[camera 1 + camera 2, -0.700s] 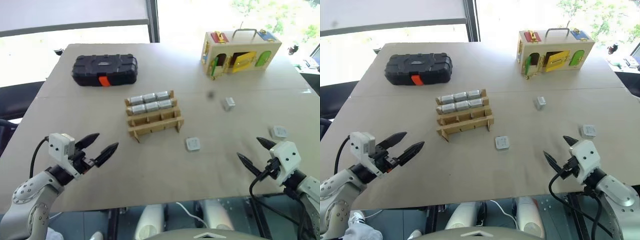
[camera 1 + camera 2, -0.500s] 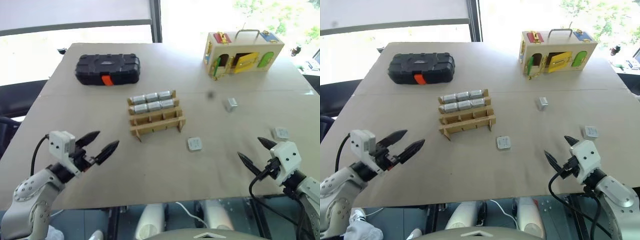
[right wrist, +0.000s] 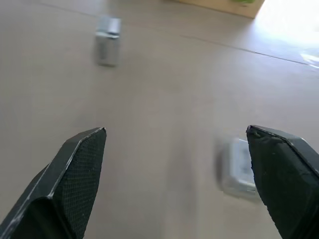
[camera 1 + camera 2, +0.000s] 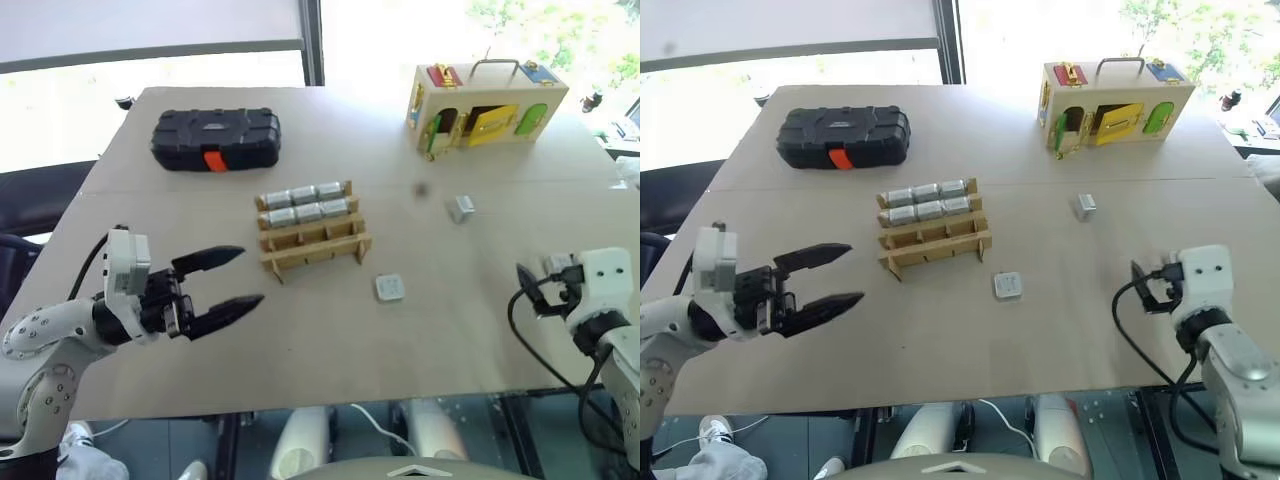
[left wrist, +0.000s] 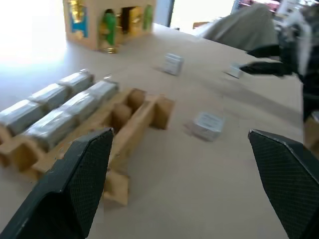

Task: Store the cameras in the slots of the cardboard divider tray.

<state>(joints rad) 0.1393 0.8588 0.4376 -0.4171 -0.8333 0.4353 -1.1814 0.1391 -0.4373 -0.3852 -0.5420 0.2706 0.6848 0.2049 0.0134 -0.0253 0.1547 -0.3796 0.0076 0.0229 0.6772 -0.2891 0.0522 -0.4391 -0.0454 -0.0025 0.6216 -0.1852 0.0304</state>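
The cardboard divider tray (image 4: 318, 254) stands mid-table with its two far rows filled by cameras (image 4: 302, 194) and its near row empty. One loose camera (image 4: 390, 288) lies flat just right of the tray, and another (image 4: 462, 208) sits farther back on the right. My left gripper (image 4: 252, 276) is open and empty, pointing at the tray from its near left. My right gripper (image 3: 175, 130) is open and empty at the table's right edge. A third loose camera (image 3: 239, 169) lies beside its right finger, while the farther one (image 3: 108, 40) lies ahead of it.
A black case (image 4: 214, 138) with an orange latch lies at the back left. A pale wooden box (image 4: 487, 105) with coloured doors stands at the back right. Bare tabletop separates both grippers from the tray.
My left gripper has swung right toward the tray. My right gripper has moved forward to the loose camera near the right edge, which it now covers in the eye views.
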